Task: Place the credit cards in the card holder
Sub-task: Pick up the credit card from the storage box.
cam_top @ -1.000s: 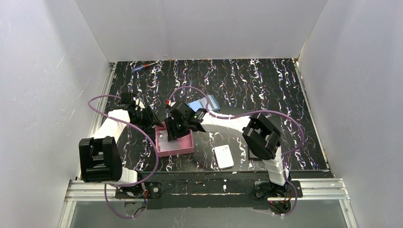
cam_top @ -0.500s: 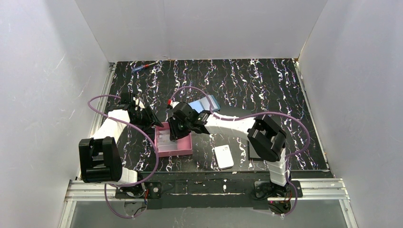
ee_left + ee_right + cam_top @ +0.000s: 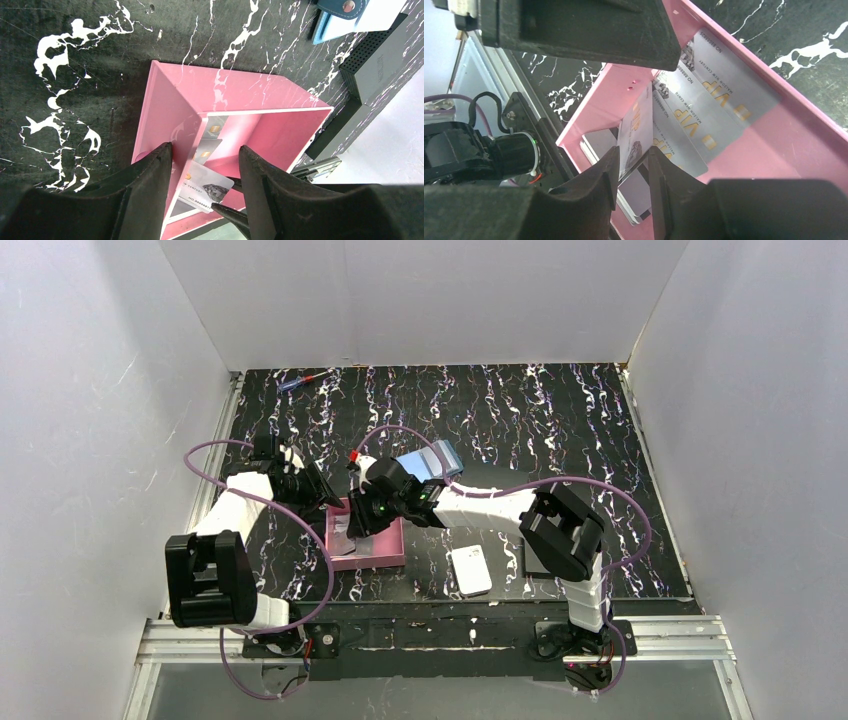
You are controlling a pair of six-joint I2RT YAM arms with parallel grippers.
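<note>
Several pale credit cards (image 3: 719, 95) lie in the pink tray (image 3: 385, 552). My right gripper (image 3: 633, 155) reaches into the tray and is closing on one credit card (image 3: 205, 186), its corner between the fingers as it tilts up off the others. My left gripper (image 3: 205, 152) stands open astride the tray's left wall (image 3: 165, 115), one finger outside against it and one inside. The teal-blue card holder (image 3: 425, 462) lies open on the table just behind the right wrist, also seen as the card holder (image 3: 345, 12) at the top right of the left wrist view.
A white rounded block (image 3: 470, 570) lies near the front edge, right of the tray. A black box (image 3: 375, 65) sits partly hidden under my right arm. A pen (image 3: 300, 381) lies at the back left corner. White walls enclose the table.
My right gripper has narrowed onto a card in the tray and tipped it up, and its wrist has shifted slightly. The left arm has not moved.
</note>
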